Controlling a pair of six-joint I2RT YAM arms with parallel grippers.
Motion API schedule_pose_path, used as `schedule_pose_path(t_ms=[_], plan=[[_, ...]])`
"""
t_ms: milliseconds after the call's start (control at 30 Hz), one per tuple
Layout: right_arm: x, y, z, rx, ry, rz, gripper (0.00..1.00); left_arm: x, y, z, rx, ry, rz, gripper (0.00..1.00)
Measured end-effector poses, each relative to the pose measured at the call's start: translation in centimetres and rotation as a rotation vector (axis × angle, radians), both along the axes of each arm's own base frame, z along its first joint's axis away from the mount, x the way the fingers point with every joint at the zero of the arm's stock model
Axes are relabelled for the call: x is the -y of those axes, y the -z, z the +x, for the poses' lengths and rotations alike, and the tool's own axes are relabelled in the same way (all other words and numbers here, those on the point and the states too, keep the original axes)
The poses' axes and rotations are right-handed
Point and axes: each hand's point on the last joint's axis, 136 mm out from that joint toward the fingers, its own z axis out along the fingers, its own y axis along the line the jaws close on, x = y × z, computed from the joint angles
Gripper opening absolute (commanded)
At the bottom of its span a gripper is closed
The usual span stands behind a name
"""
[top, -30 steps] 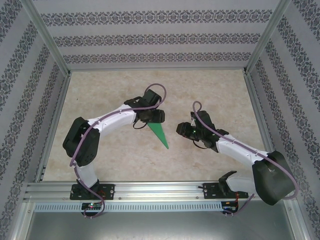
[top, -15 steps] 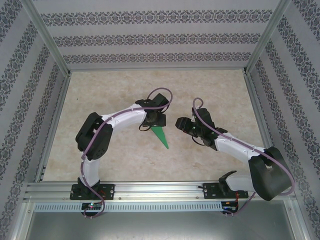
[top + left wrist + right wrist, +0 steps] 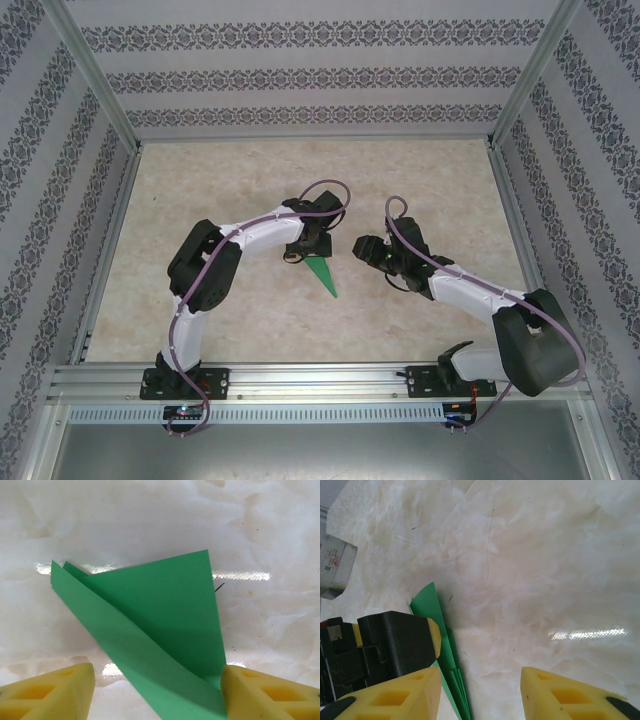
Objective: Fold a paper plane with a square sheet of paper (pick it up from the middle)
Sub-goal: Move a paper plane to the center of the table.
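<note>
Ok, paper plane (image 3: 322, 276) lay on the table (image 3: 400, 180), mid-workspace. Left gripper (image 3: 155, 675) straddled it, fingers apart, no grip. Right gripper (image 3: 480, 675) sat just beside, fingers apart, empty.

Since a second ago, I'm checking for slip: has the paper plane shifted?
No. The paper plane keeps its tip at the same spot on the table; the left gripper covers more of it.

Matt paper plane (image 3: 165, 630), glossy table (image 3: 150, 515)

Bright light, glare streaks on tabletop (image 3: 240, 575)
</note>
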Motion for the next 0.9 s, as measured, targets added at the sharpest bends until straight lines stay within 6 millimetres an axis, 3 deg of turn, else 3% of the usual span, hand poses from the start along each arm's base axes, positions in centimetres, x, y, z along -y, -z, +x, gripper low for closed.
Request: schedule_pose_path(t_ms=[200,400,633,900], plan=[[-0.2,1.0,-0.2,-0.033,-0.013,0.000,0.46,-0.2,0.0,-0.1,-0.001,0.000,0.004,0.59],[-1.5,2.4,-0.8,-0.093,-0.073,0.031,0.46,-1.3,-0.8,-1.7,0.003,0.005,0.000,0.54],[-4.1,2.7,-0.7,-0.123,-0.170,0.081,0.46,-1.8,-2.3,-2.2,0.045,0.007,-0.038,0.33],[-7.3,3.4,-1.1,-0.156,-0.269,0.104,0.46,-2.2,-1.4,-2.7,0.035,0.008,-0.028,0.27]])
